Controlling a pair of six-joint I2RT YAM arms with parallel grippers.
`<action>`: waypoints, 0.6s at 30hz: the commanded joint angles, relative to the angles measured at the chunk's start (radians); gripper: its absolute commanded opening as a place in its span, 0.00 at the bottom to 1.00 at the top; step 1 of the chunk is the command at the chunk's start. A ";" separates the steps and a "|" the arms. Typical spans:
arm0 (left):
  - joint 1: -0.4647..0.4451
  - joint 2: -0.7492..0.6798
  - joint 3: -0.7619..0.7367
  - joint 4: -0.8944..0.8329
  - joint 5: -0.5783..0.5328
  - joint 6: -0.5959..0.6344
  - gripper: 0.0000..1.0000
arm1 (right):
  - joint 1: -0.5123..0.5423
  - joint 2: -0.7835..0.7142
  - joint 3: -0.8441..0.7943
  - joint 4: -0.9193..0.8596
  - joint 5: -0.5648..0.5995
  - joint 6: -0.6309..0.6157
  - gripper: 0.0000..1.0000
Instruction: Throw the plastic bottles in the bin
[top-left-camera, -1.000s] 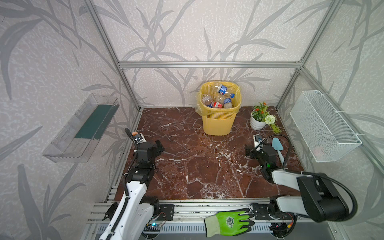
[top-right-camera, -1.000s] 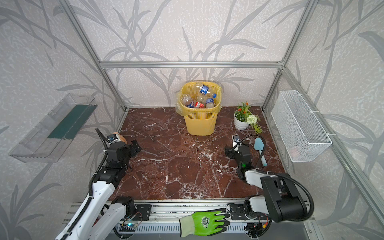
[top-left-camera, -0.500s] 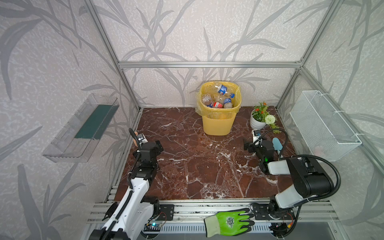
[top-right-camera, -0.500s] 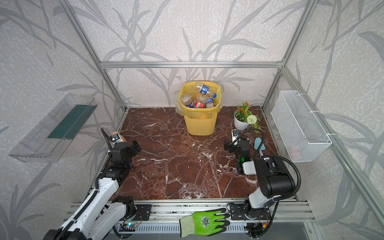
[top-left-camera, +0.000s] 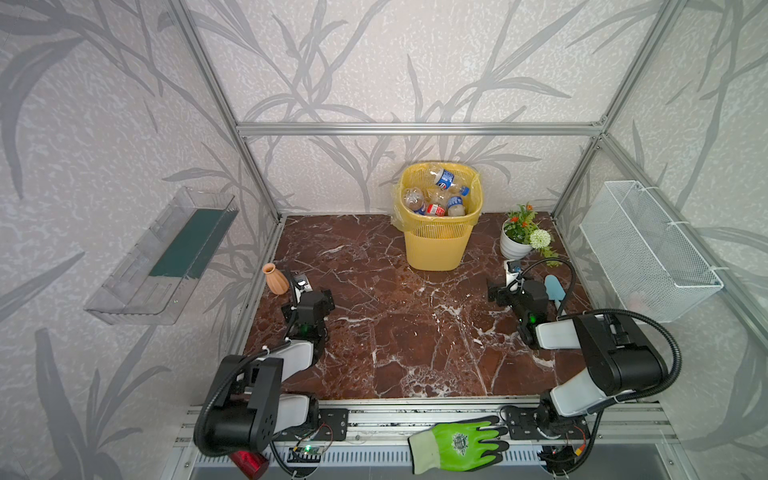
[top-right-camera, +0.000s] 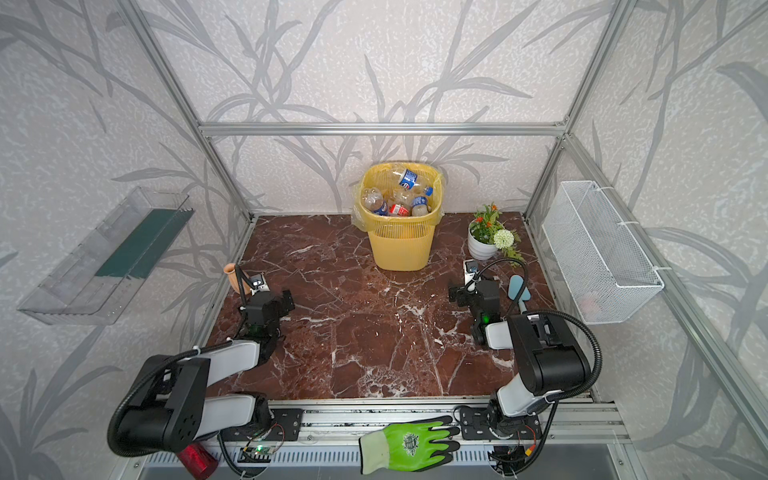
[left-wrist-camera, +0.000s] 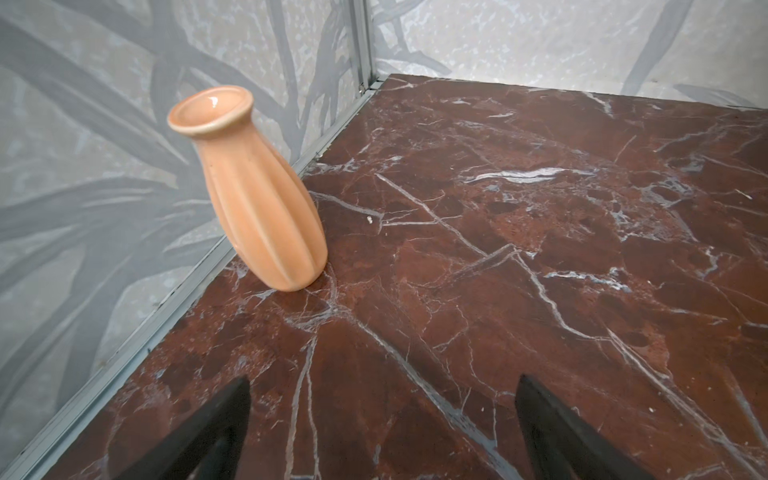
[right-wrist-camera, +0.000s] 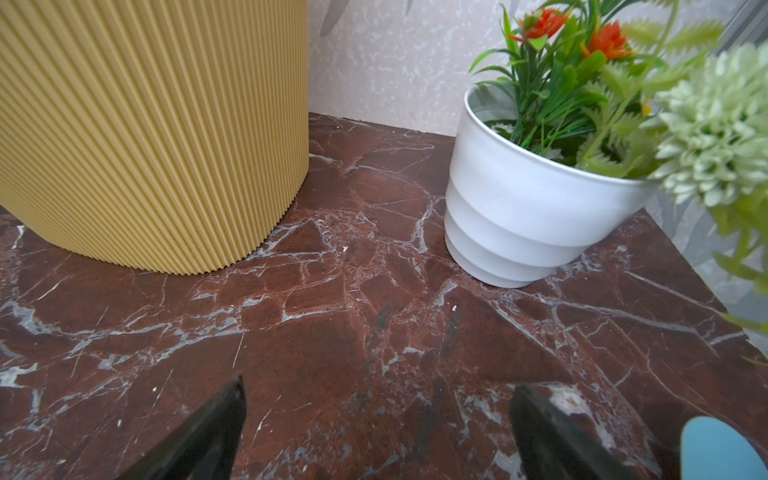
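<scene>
Both arms have folded back toward the front edge of the worktop (top-left-camera: 395, 332), elbows raised.
The left gripper (left-wrist-camera: 384, 380), jaws apart and empty, hangs low near the left edge by an orange vase (top-left-camera: 275, 280); the right gripper (right-wrist-camera: 378, 384), equally spread, points toward the bin (top-left-camera: 436, 245) at the back edge, where the plastic bottles (top-left-camera: 438, 199) lie heaped inside.

The left arm (top-left-camera: 297, 355) has folded down low, baring more of the orange vase (top-left-camera: 276, 279).
</scene>
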 joint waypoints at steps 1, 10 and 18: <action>0.017 0.086 0.011 0.243 0.114 0.079 0.98 | -0.004 0.003 0.002 0.016 -0.004 0.005 0.99; 0.056 0.193 0.153 0.075 0.153 0.044 0.99 | -0.002 0.002 0.001 0.017 -0.003 0.006 0.99; 0.056 0.194 0.152 0.077 0.154 0.045 0.99 | -0.002 0.002 0.001 0.017 -0.002 0.005 0.99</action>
